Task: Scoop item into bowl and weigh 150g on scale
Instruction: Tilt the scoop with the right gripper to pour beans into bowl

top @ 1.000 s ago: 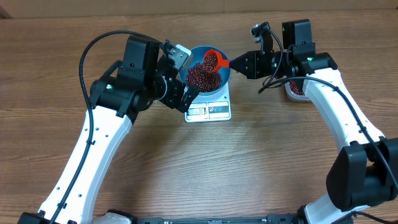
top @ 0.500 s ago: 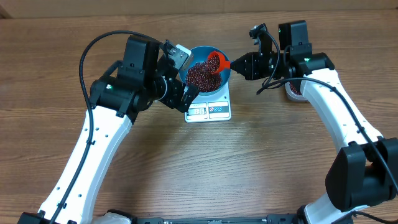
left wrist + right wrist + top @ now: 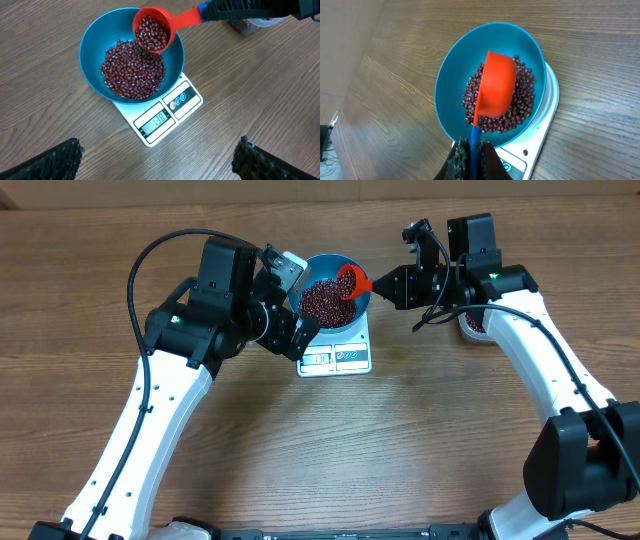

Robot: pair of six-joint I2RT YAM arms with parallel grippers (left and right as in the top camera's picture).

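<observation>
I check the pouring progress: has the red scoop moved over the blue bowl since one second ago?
Yes. In the overhead view the red scoop has shifted slightly right, from the middle of the bowl toward its right rim.

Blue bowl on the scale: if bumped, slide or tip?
Probably stable against tipping: the beans lie low in the blue bowl. It may slide, though: it is wider than the white scale beneath, whose top looks smooth.

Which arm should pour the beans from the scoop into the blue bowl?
The right arm. Its gripper is shut on the handle of the red scoop, which hangs tilted over the blue bowl on the scale with beans in it. The left gripper is open and empty, beside the bowl.
</observation>
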